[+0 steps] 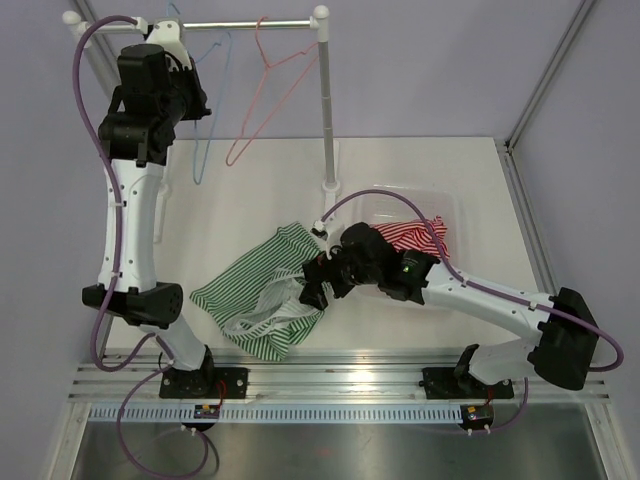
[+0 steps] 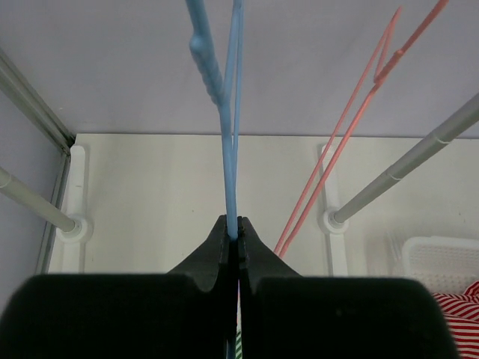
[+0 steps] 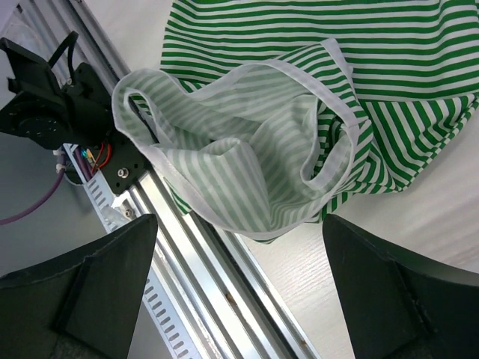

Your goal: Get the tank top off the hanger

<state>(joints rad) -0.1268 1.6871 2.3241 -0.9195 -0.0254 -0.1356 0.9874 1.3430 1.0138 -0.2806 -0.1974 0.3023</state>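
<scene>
Tank top (image 1: 265,290): green and white stripes, with white binding around the neck and armholes.
Look: crumpled, not spread flat. In the right wrist view (image 3: 299,112) one opening gapes upward and shows the paler inside of the cloth.
Place: on the table (image 1: 420,160), off the blue hanger (image 1: 205,100), between the two arm bases and left of the bin (image 1: 452,205).
Near edge: its lower fold reaches the table's front edge, beside the metal track (image 1: 340,378), and seems to lap slightly over it.
Right gripper (image 1: 318,285): jaws spread wide and holding nothing. It hangs above the tank top's right side, and in its own view (image 3: 239,224) the fingers frame the gaping opening.
Left gripper (image 1: 197,103): raised by the rail (image 1: 240,22), jaws pressed together on a thin bar of the blue hanger (image 2: 228,112), as its own camera shows (image 2: 233,228).
Blue hanger: bare, hooked on the rail at its left end.
Pink hanger (image 1: 265,90): bare, on the same rail to the right, apart from the blue one (image 2: 352,120).
Post (image 1: 325,100): stands behind the tank top, its foot near the bin's back left corner.
Bin: clear, holding a red striped garment (image 1: 415,235). The right arm crosses in front of it.
Open room: bare table behind the tank top up to the hangers, and a strip to its left.
</scene>
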